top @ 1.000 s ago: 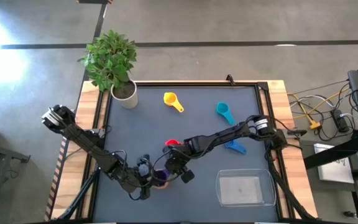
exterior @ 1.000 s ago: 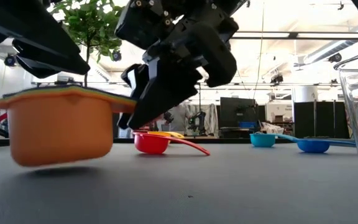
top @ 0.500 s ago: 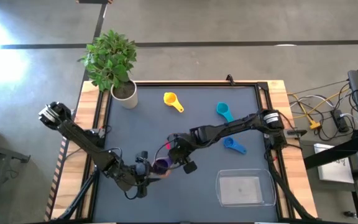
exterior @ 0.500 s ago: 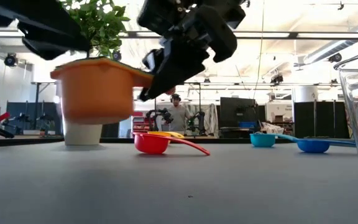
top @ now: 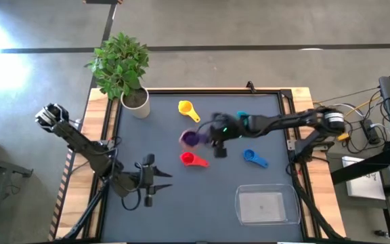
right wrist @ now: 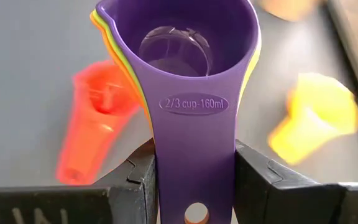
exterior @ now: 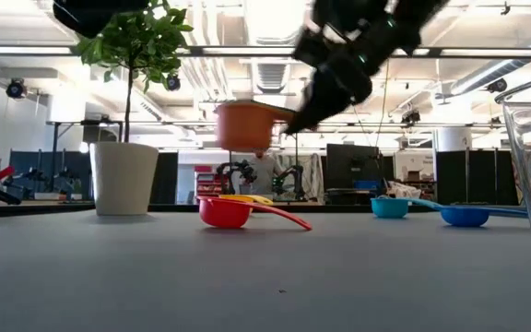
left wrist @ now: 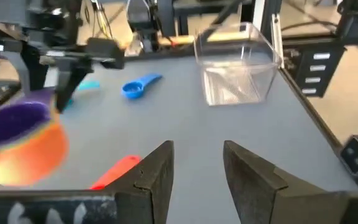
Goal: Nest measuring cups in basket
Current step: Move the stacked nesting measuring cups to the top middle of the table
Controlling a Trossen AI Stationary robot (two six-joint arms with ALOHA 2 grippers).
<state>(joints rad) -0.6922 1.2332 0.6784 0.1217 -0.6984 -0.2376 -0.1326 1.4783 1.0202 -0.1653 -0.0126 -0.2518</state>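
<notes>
My right gripper point(right wrist: 194, 171) is shut on a nested stack of cups, purple point(right wrist: 185, 37) innermost and orange point(exterior: 245, 124) outermost, held in the air over the table's middle point(top: 190, 137). Four cups lie mouth up on the table: red point(top: 193, 160), yellow point(top: 188, 110), blue point(top: 254, 158) and teal point(top: 242, 120), the last partly under the right arm. The clear basket point(top: 268, 205) stands at the near right. My left gripper point(top: 147, 179) is open, raised over the near left of the table, touching nothing. My right gripper pinches the stack's handles point(right wrist: 194, 143) between its two fingers point(right wrist: 135, 180), coming slanted down from the table's right, fingers across the handle. The bowls stick out beyond the fingertips, mouth up. The stack is lifted clear, well above the table point(exterior: 245, 124).
A white plant pot point(top: 135, 102) stands at the far left corner. The red cup point(right wrist: 98, 118) and yellow cup point(right wrist: 316, 115) lie below the held stack. Open mat lies between the left gripper and the basket point(left wrist: 241, 68). Wooden rails edge the table.
My right gripper has carried the cup stack up from just above the table beside the left gripper, and toward the far and right. The stack now hangs high above the red cup. My left gripper has risen and drawn slightly toward the left.
</notes>
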